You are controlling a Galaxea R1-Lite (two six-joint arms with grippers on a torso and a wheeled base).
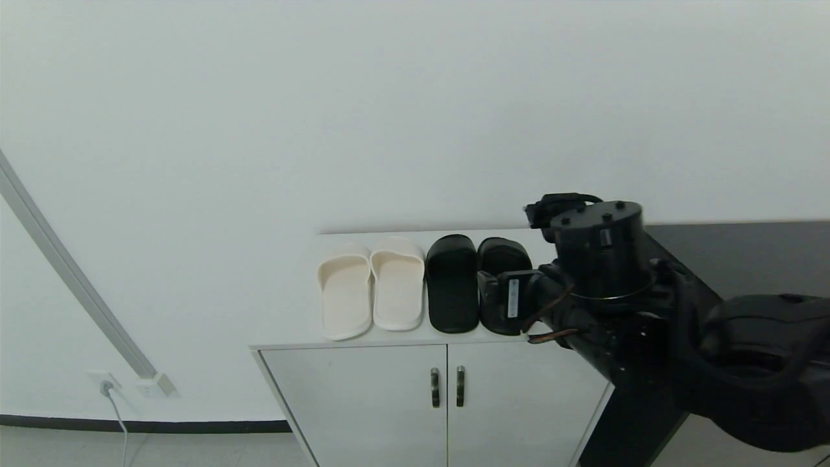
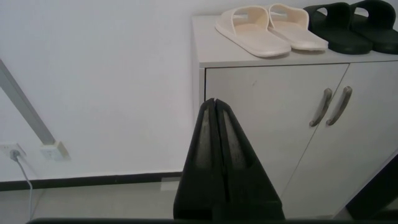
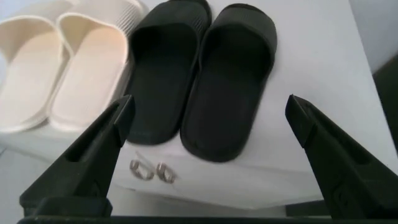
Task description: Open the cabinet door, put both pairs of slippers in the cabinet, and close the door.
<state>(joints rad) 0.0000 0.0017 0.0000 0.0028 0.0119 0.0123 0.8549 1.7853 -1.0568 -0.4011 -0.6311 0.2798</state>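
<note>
The right gripper is positioned above the front edge of the cabinet top, its fingers spread wide over the black pair of slippers. The left gripper is seen lower, apart from the cabinet and facing its left corner, fingers pressed together on nothing. Both doors of the white cabinet are shut, their two handles side by side. On top, the cream pair of slippers is set just left of the black pair, toes towards the wall
</note>
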